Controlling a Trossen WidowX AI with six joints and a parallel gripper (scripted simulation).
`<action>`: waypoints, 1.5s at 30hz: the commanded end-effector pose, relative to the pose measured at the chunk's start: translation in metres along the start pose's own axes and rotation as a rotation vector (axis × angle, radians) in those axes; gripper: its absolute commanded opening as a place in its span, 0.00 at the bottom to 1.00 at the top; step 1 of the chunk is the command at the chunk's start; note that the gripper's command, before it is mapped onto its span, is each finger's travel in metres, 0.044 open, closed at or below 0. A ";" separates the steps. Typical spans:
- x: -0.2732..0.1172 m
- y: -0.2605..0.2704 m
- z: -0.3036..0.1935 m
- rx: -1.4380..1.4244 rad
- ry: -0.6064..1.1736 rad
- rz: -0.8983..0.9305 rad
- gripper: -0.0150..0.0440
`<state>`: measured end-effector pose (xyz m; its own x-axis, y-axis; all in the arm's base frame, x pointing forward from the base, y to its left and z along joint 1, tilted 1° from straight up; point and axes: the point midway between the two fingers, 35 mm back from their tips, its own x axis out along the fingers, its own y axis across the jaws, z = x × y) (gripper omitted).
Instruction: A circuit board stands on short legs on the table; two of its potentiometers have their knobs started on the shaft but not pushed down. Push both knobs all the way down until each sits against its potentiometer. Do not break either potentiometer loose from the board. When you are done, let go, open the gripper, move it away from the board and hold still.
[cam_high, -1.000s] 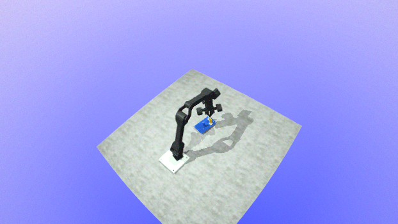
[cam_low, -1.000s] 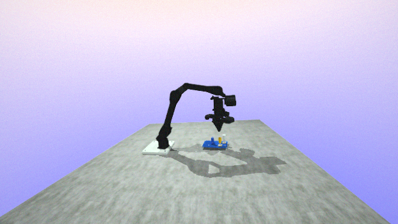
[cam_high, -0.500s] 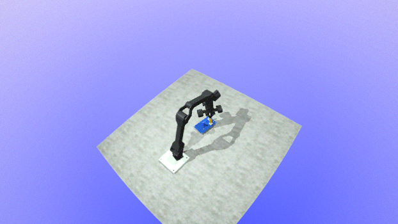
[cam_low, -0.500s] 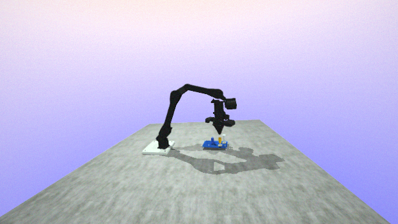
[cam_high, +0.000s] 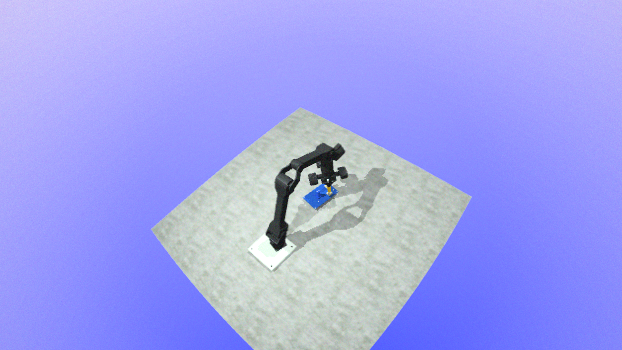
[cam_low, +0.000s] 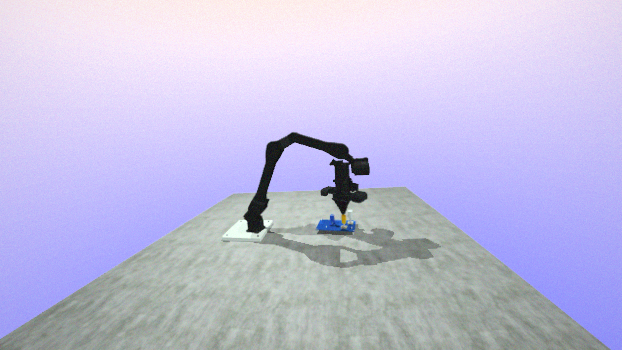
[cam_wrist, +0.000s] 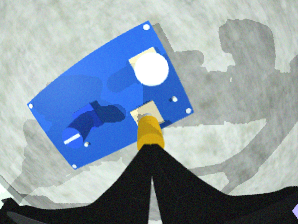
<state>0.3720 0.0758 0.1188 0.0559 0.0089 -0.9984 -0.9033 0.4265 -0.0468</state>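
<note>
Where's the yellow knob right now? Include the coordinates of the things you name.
In the wrist view, the yellow knob (cam_high: 329, 190) (cam_low: 344, 219) (cam_wrist: 150, 132) is right of the blue knob (cam_low: 332, 218) (cam_wrist: 73, 138), directly beneath the closed gripper's fingertips (cam_high: 329, 185) (cam_low: 343, 213).

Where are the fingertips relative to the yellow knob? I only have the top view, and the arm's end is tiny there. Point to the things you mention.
Observer: In the wrist view, the gripper (cam_high: 329, 184) (cam_low: 343, 214) (cam_wrist: 150, 149) has its fingertips together at the near end of the yellow knob (cam_high: 329, 190) (cam_low: 343, 219) (cam_wrist: 150, 132).
Operator: What's under that knob? I can't make it out.
Observer: The wrist view shows a pale, square-looking potentiometer body (cam_wrist: 146, 111) under its far end, on the blue board (cam_high: 315, 200) (cam_low: 327, 226) (cam_wrist: 117, 90).
Operator: And the other knob?
Observer: A white knob (cam_low: 350, 214) (cam_wrist: 151, 69) stands upright beyond the yellow one in the wrist view, with no finger on it.
</note>
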 end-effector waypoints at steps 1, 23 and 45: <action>0.000 -0.001 0.000 -0.003 0.000 -0.003 0.25; 0.006 -0.001 0.000 -0.003 0.000 -0.003 0.25; 0.008 -0.001 0.000 -0.003 0.000 -0.003 0.25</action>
<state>0.3723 0.0758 0.1128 0.0566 0.0087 -0.9984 -0.9033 0.4265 -0.0475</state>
